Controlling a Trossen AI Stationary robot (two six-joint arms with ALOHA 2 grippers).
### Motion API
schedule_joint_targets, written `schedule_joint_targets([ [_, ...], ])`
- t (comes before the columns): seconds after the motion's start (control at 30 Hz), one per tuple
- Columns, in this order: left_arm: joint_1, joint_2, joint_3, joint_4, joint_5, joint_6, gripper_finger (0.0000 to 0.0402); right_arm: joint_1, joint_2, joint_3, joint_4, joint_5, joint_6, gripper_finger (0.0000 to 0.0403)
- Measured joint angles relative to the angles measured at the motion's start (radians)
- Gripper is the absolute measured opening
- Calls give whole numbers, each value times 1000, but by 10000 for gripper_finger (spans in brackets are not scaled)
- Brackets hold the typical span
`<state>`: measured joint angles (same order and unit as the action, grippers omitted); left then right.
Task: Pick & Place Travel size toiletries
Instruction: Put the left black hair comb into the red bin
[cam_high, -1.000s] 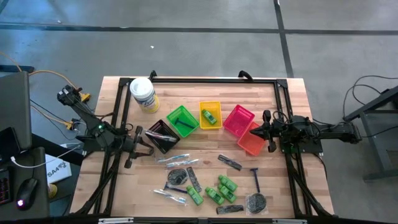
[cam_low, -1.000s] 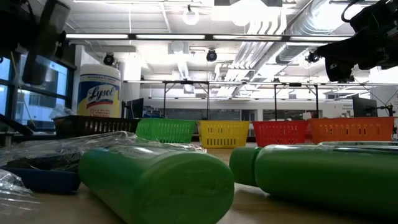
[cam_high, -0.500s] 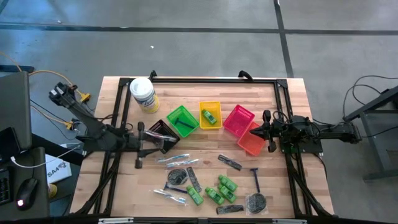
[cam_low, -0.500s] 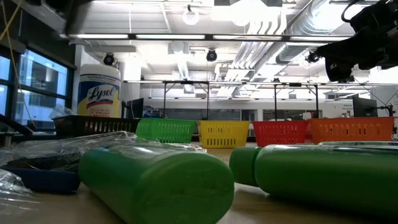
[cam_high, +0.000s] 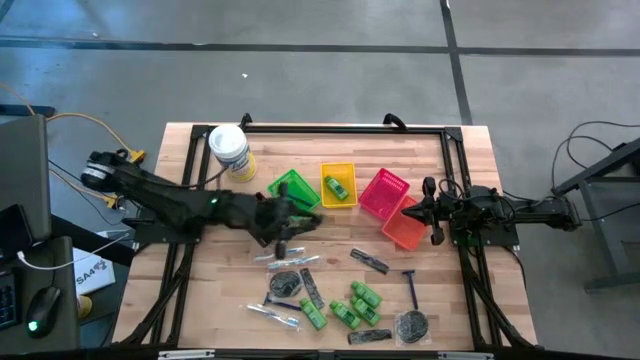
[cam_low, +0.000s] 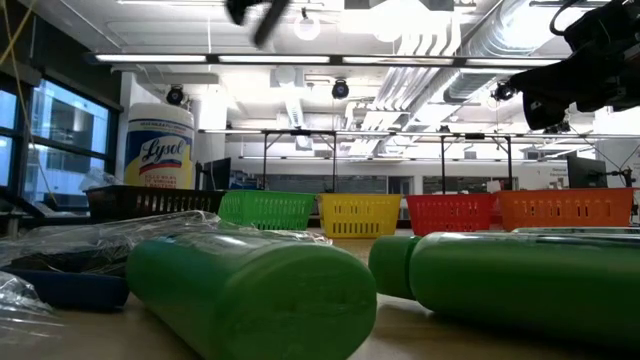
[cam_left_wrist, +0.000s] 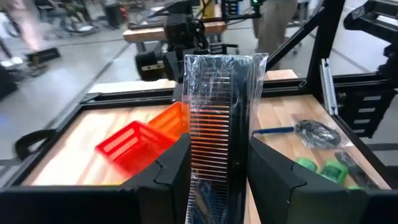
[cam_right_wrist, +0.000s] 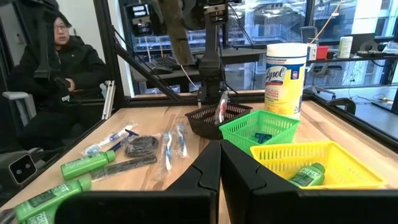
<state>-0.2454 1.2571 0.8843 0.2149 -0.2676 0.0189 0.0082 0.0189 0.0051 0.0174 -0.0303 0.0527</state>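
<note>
Comb (cam_left_wrist: 216, 130) in crinkly clear wrap, standing up between left gripper (cam_left_wrist: 217, 163) fingers, pinching it above front edge of green basket. Probably light, stiff, slippery wrap; gripping flat sides. Right gripper (cam_right_wrist: 220, 167) pressing together, waiting near orange basket (cam_high: 403, 228).

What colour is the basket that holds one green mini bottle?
Yellow basket; the green mini bottle inside shows best in the high view.

we see our left arm (cam_high: 170, 200) as dark jointed links with a small green light on it and a yellow cable trailing from its base. our right arm (cam_high: 500, 212) is the same dark build, blocky at the wrist. our fingers (cam_left_wrist: 155, 186) are matte black, angular, thick-walled plastic.
</note>
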Motion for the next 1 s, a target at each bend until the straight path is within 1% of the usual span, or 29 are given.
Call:
schedule_joint_targets([
  [0.1,70,83,67,21,136,0,124,0,0,0,0,0,-4,2],
  [0.2,121,165,141,21,229,-9,124,0,0,0,0,0,-1,2],
  [0.53,229,406,402,17,442,-2,124,0,0,0,-1,0,2,2],
  [0.73,327,507,493,45,540,-1,124,0,7,0,-2,-3,-1,2],
  [0.8,357,551,514,85,580,-1,124,0,12,0,-2,-6,-2,2],
  [0.9,398,606,527,131,638,-21,124,0,11,0,2,-34,-8,2],
  [1.0,427,670,554,175,658,-50,124,0,11,0,9,-66,-17,2],
])
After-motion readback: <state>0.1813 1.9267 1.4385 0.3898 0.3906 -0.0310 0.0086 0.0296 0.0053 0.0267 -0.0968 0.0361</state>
